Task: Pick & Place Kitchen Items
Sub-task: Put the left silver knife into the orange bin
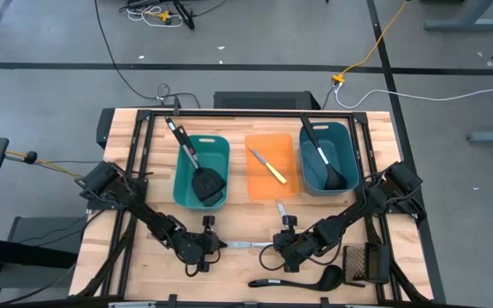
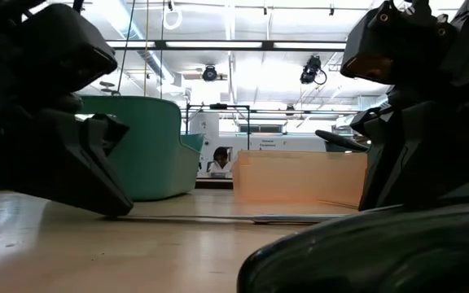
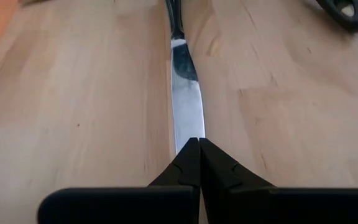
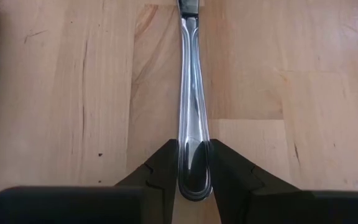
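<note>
Silver knife [image 4: 193, 124] on the table: my right gripper [image 4: 194, 167] is around its handle, my left gripper [image 3: 199, 163], pressed together, is at its blade tip, probably for a handover.

Overhead, table-level and two close wrist views share the silver knife [image 1: 248, 245].

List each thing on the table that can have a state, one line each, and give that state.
Silver knife: flat on the table, a gripper at each end.
Left gripper: shut at the blade tip.
Right gripper: part open around the handle end.
Left teal bin: holds a black slotted spatula.
Orange bin: holds a yellow-handled knife.
Right teal bin: holds a black utensil.
Black ladle: lying loose on the table.
</note>
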`<action>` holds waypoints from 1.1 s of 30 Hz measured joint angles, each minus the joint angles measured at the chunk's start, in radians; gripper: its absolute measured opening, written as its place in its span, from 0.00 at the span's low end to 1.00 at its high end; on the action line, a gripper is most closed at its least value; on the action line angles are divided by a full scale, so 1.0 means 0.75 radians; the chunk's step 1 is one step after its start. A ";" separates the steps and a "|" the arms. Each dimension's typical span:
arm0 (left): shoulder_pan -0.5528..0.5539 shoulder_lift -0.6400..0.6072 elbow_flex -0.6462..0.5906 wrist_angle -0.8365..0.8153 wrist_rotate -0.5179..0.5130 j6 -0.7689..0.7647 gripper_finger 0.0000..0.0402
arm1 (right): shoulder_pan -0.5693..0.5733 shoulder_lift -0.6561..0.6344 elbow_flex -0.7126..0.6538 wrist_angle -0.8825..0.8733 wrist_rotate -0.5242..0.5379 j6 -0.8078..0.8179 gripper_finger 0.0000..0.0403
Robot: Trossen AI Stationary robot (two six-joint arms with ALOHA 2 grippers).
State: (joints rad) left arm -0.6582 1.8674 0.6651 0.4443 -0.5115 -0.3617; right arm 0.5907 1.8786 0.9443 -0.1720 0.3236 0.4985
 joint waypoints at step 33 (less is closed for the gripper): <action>0.034 0.033 -0.054 0.048 0.137 -0.177 0.00 | -0.075 -0.005 0.010 -0.109 -0.236 0.068 0.37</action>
State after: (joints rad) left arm -0.6331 1.8919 0.6248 0.4804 -0.4091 -0.4941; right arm 0.5344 1.8746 0.9520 -0.2538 0.1465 0.5497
